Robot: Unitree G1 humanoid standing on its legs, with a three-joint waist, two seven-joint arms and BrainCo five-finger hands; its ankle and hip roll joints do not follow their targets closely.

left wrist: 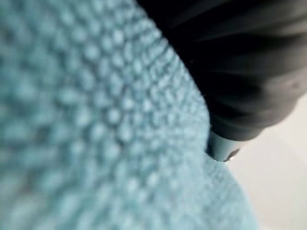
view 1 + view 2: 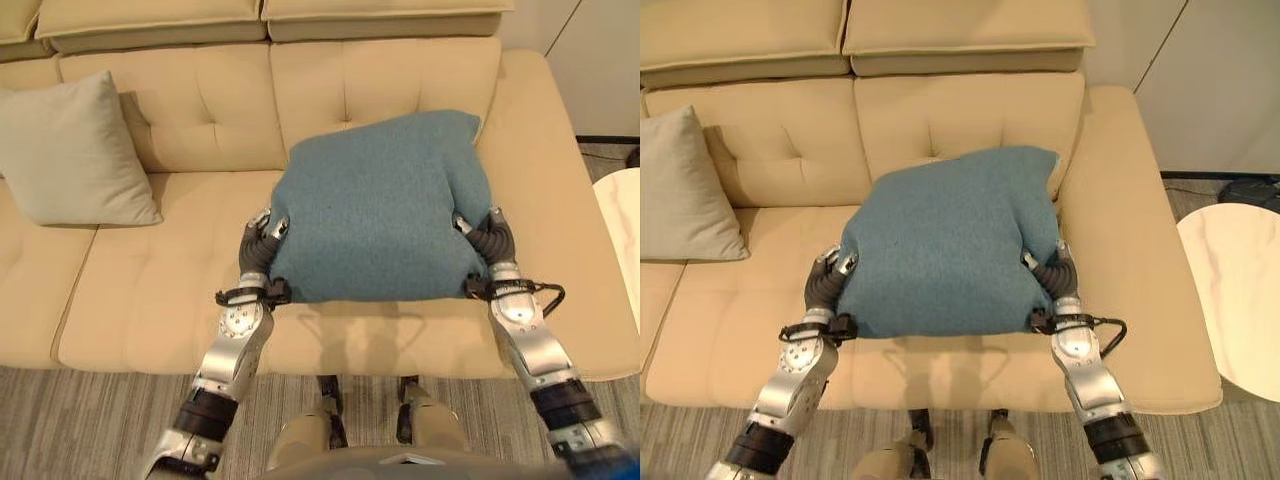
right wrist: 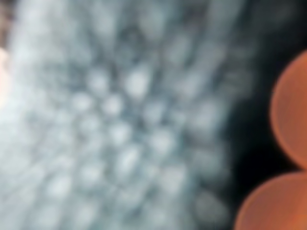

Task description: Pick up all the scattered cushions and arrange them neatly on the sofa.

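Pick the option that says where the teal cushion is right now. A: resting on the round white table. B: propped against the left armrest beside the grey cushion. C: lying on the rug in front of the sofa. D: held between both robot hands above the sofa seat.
D: the teal cushion sits between the left hand and the right hand, one at each side, over the beige sofa seat.

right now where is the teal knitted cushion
The teal knitted cushion is between the left hand and right hand, over the beige sofa's right seat.
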